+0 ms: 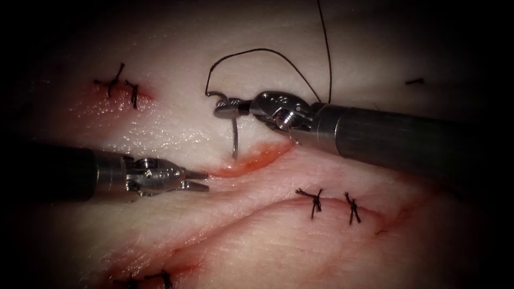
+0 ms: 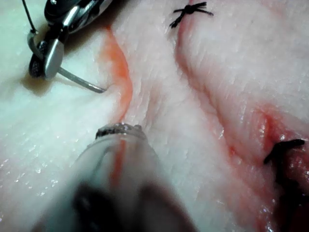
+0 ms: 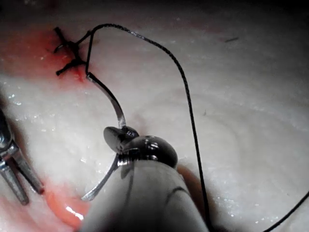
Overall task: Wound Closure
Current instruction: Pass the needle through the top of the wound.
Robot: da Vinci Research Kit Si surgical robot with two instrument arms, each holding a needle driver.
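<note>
The tissue (image 1: 176, 43) carries tied stitches (image 1: 120, 83) beyond the left tool (image 1: 199, 181) and red fluid (image 1: 257, 159) pooled just ahead of its tips.

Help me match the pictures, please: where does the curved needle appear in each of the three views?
Endoscope view: the needle hangs from the right claw, its point just above the red-edged cut.
Left wrist view: the needle sticks out of the right claw towards the cut.
Right wrist view: the needle is gripped near mid-curve by the right claw.
Shared landmark: the cut's red fluid beside the needle point.
</note>
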